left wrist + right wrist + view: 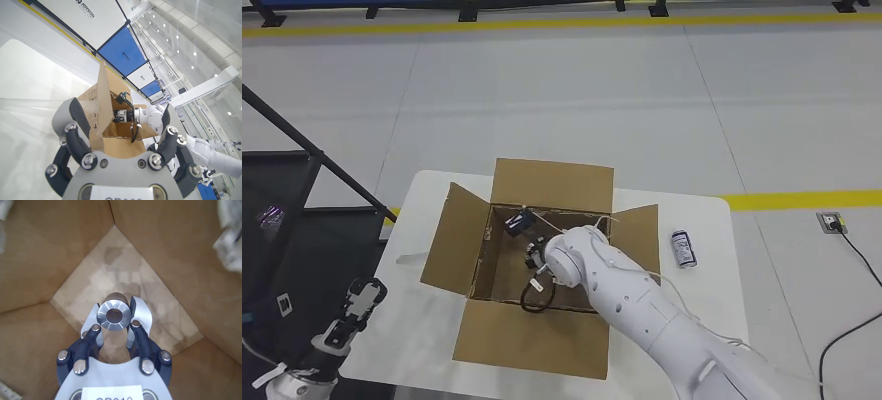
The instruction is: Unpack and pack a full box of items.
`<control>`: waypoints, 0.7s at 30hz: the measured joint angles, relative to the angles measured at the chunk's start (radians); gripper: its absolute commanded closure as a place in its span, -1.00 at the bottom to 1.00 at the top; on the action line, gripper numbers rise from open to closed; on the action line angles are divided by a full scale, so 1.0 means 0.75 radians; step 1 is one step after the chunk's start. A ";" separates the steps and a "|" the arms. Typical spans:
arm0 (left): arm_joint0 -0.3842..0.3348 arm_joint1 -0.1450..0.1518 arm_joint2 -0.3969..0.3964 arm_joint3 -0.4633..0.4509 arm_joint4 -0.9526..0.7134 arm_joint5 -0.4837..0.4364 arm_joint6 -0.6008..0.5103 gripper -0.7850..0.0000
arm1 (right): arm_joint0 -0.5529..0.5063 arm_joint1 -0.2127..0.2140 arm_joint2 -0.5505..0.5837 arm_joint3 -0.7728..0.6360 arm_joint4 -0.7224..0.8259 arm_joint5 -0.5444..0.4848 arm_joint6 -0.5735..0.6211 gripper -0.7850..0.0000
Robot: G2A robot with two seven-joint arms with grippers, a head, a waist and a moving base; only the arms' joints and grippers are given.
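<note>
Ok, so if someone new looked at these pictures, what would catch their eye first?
First comes the open cardboard box in the middle of the white table, with the right gripper down inside it, shut on a shiny metal cylinder. Next are a can lying on the table right of the box, and the left gripper, open by the table's near left corner.

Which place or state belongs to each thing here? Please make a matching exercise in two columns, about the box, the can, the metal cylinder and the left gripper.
Things:
1. cardboard box
2. can
3. metal cylinder
4. left gripper

Places or states:
a. open, holding nothing
b. lying on the table beside the box
c. flaps folded out
d. held in the right gripper, inside the box

Pairs: 1-c, 2-b, 3-d, 4-a.
</note>
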 measured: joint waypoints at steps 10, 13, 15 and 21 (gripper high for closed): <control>-0.061 0.009 0.062 -0.020 0.021 0.007 -0.053 -1.00 | -0.349 0.210 0.325 -0.962 -0.389 0.195 0.312 1.00; -0.085 0.012 0.083 -0.024 0.027 0.009 -0.074 -1.00 | -0.526 0.272 0.481 -1.332 -0.580 0.189 0.401 1.00; -0.098 0.014 0.095 -0.026 0.029 0.010 -0.084 -1.00 | -0.616 0.298 0.570 -1.514 -0.675 0.170 0.452 1.00; -0.135 0.020 0.134 -0.018 0.022 0.008 -0.113 -1.00 | -0.815 0.348 0.879 -1.895 -0.881 0.133 0.561 1.00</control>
